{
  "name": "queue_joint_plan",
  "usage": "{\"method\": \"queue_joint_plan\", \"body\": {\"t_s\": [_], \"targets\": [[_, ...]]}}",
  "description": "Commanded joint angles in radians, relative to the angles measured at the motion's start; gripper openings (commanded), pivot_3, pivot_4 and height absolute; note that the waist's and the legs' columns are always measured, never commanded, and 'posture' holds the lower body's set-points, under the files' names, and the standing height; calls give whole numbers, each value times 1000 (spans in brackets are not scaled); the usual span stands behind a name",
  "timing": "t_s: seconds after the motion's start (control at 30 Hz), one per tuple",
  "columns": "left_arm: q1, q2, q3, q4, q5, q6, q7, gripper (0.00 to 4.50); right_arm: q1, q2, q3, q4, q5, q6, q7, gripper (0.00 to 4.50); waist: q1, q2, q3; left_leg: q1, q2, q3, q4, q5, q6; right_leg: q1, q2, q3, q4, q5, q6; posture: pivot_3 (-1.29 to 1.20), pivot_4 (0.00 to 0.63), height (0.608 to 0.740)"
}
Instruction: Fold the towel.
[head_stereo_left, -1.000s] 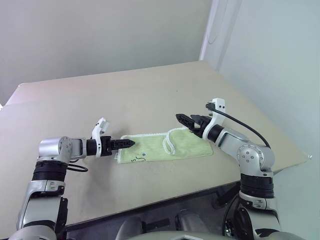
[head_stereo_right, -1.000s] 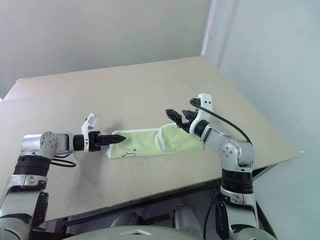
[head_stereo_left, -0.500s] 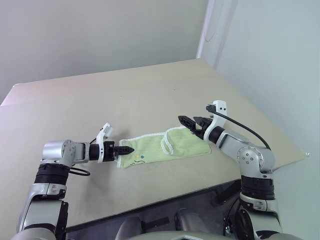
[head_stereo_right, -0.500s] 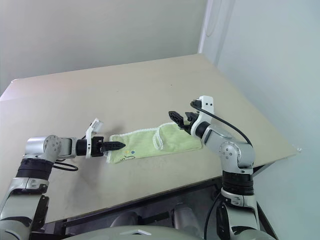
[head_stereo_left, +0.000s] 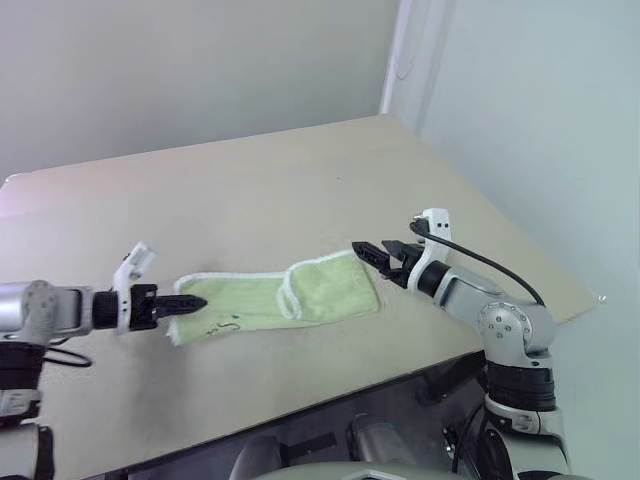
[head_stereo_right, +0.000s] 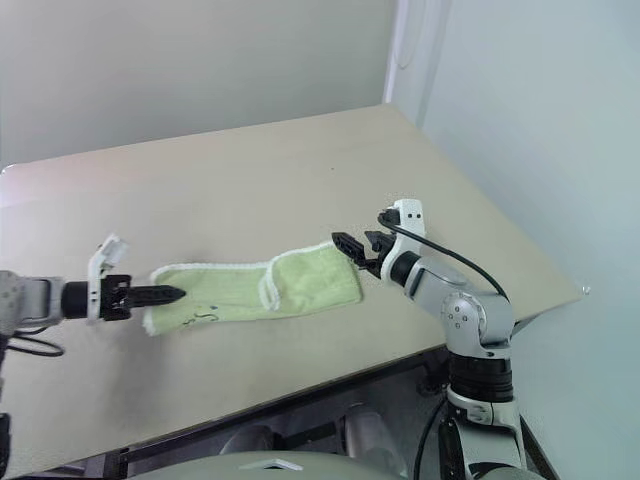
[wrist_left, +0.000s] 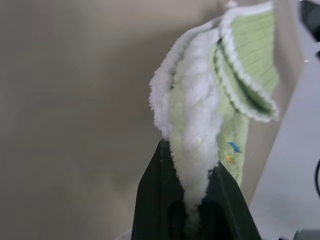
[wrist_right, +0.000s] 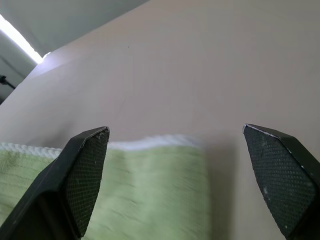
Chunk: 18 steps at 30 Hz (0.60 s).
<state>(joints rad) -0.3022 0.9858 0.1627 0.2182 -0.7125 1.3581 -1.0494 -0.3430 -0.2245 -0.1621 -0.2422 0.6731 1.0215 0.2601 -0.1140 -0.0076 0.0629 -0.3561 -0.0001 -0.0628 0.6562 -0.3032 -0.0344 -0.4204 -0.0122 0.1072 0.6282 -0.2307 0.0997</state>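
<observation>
The towel (head_stereo_left: 275, 300) lies stretched long across the bench (head_stereo_left: 250, 190), its end nearest the left gripper (head_stereo_left: 190, 303) pinched tight between that gripper's fingers, while the right gripper (head_stereo_left: 370, 254), fingers spread wide, hovers just beside the towel's other end, not touching it.

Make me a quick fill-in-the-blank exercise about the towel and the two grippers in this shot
1. The left gripper is ____ on the towel's end.
2. The right gripper's fingers stand ____.
3. The towel lies on the ____.
4. The towel's edging is ____.

Missing words: shut; open; table; white
</observation>
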Motion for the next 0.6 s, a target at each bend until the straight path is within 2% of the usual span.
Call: {"method": "queue_joint_plan", "body": {"t_s": [0.03,0.2,0.33,0.6], "targets": [[36,84,30,-18,2,-26,-41,23,3,-12,10,-58,27,2,27,4500,-4,0,0,0,0,0,-1,0,0,0,0,0,0,0,0,0,0,740],[25,99,-10,-73,-6,-33,-55,23,9,-23,24,-64,32,1,52,4500,-5,-1,1,0,0,0,-3,0,0,-1,0,0,-1,-1,-1,0,0,740],[-19,53,-56,-104,-12,-35,-54,23,2,-27,23,-56,31,-2,55,4500,-4,-1,1,0,0,0,-5,0,0,-1,0,0,-1,-1,-1,0,0,740],[-178,-55,-81,-118,-90,84,-28,23,17,-27,-64,-76,93,15,27,4500,-3,-2,1,-1,0,0,-5,0,0,-3,0,0,0,-1,1,0,0,740]]}}
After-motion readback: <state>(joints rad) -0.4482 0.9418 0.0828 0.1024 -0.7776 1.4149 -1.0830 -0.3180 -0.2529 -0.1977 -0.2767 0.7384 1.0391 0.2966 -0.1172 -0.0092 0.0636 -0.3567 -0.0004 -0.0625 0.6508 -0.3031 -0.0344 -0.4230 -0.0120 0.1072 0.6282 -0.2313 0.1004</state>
